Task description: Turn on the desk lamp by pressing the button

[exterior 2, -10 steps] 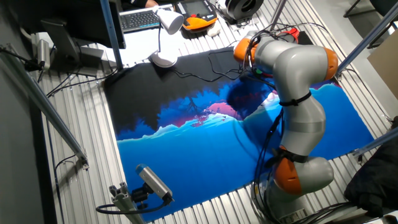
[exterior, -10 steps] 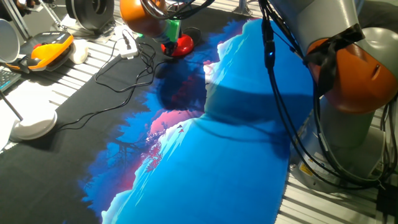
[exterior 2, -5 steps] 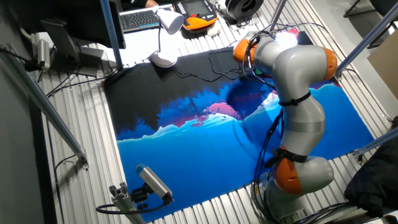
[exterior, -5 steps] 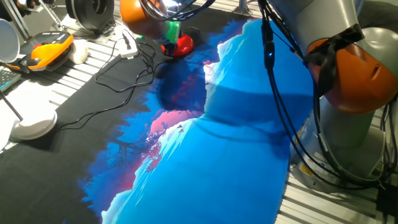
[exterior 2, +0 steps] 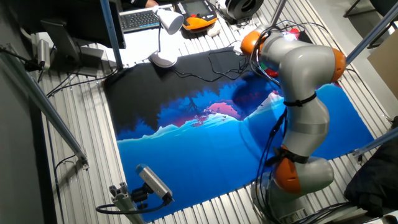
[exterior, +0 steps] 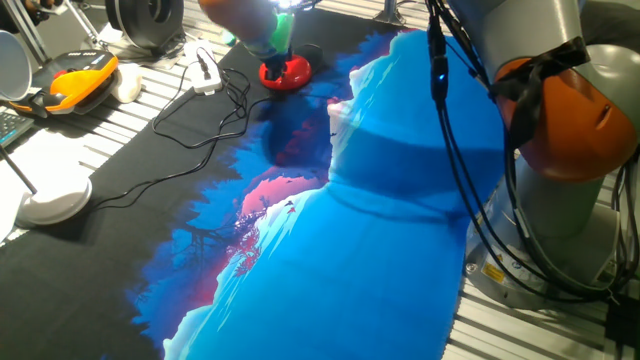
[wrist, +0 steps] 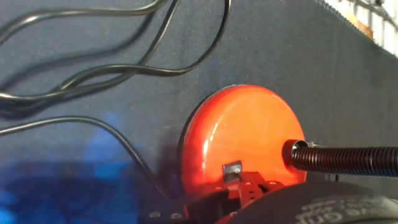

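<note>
Red glossy base of desk lamp (exterior: 285,72) at far edge of black-and-blue mat (exterior: 350,230) on bench; tool (exterior: 277,30) right above it, fingertips hidden. White disc lamp (exterior: 52,203) well apart, across mat's edge.

Other fixed view: arm (exterior 2: 297,74) masks red lamp partly.

Hand view: domed base (wrist: 239,140) fills centre, ribbed dark stem (wrist: 348,160) leaving rightward, black cables (wrist: 93,68) just beside. Tool state: cannot tell.

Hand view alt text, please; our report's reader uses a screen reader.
A glossy red domed lamp base sits on dark cloth, filling the middle of the view. A dark ribbed stem leaves its right side, and black cables loop across the cloth above and left.
</note>
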Tool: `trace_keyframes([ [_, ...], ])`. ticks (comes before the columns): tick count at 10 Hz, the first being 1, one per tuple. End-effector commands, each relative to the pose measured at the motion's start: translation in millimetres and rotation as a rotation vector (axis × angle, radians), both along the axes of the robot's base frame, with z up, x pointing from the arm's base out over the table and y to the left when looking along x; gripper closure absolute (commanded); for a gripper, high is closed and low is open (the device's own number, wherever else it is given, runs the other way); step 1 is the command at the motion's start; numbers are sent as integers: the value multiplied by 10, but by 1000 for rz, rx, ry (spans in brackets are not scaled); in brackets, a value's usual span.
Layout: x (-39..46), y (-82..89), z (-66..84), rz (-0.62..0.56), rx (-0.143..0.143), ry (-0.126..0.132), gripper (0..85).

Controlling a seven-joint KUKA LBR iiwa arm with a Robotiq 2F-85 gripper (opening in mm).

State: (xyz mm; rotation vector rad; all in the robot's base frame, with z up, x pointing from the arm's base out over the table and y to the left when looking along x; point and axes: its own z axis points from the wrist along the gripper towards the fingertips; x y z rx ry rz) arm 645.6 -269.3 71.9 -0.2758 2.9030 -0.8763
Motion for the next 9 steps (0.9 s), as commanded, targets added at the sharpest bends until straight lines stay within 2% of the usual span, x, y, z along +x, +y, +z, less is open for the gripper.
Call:
trace_keyframes([
  [1, -5, 15, 14, 0, 0, 3, 850],
  [3, -14, 39, 21, -8, 4, 1, 850],
  [5, -27, 91, 21, -24, 27, 3, 850],
  [7, -52, 185, 38, -40, 36, 6, 850],
  [9, -72, 301, 73, -72, 78, 7, 850],
])
